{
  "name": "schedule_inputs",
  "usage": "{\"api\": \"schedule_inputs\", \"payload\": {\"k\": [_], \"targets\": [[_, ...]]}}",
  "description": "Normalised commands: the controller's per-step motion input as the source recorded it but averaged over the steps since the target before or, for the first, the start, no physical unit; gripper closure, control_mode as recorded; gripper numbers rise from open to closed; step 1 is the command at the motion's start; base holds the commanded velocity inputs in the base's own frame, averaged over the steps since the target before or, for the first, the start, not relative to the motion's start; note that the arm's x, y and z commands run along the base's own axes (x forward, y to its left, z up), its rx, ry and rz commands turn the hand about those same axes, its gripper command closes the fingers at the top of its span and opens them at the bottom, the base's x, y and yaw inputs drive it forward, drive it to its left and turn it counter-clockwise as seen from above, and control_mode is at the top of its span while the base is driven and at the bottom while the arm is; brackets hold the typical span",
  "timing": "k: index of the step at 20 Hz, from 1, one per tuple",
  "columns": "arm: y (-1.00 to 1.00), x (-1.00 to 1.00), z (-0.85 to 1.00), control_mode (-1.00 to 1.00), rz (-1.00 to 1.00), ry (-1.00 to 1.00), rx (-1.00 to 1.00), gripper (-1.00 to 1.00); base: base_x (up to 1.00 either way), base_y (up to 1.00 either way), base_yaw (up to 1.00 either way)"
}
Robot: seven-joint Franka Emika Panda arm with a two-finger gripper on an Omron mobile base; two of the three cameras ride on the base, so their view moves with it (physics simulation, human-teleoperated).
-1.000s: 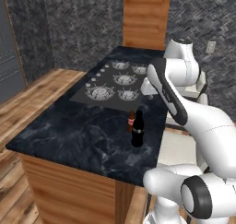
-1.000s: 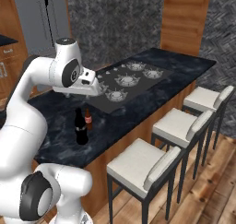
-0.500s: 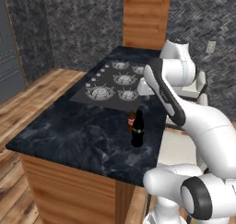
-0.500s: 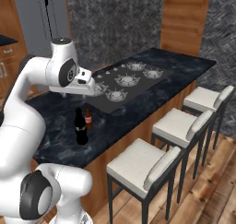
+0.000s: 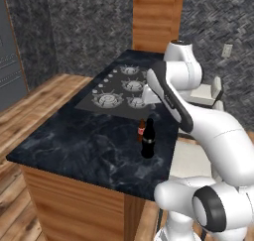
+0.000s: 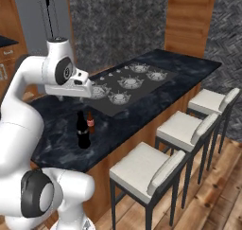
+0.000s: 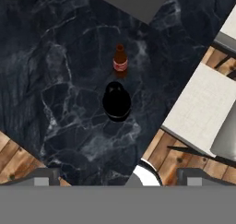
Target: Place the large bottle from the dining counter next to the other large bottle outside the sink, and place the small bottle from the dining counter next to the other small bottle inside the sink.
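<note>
Black marble counter (image 5: pixel 74 141), cooktop (image 5: pixel 124 89) set in toward its far end. Large bottle (image 5: pixel 148 139), dark, upright near the stool-side edge, toward the counter's near end. Small bottle (image 5: pixel 141 130), brown with red label, upright just beside it on the cooktop side. Gripper (image 7: pixel 117 179) high above both, looking straight down, jaws fully apart, holding nothing. Stools (image 6: pixel 146 170) along that edge.
</note>
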Motion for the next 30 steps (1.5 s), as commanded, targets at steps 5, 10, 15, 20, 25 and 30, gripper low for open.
{"api": "schedule_inputs", "payload": {"k": [5, 10, 15, 20, 25, 30], "targets": [[0.0, 0.0, 0.0, -1.0, -0.03, 0.13, -0.11, -1.0, 0.0, 0.0, 0.0], [0.02, 0.04, 0.0, -1.0, -0.01, -0.01, 0.0, -1.0, 0.0, 0.0, 0.0], [0.06, 0.28, 0.0, -1.0, 0.0, -0.11, 0.01, -1.0, 0.0, 0.0, 0.0], [0.0, 0.21, 0.0, -1.0, 0.0, -0.2, 0.14, -1.0, 0.0, 0.0, 0.0], [0.0, 0.02, 0.0, -1.0, 0.0, -0.08, 0.05, -1.0, 0.0, 0.0, 0.0], [0.0, 0.0, -0.05, -1.0, 0.0, 0.02, -0.05, -1.0, 0.0, 0.0, 0.0]]}}
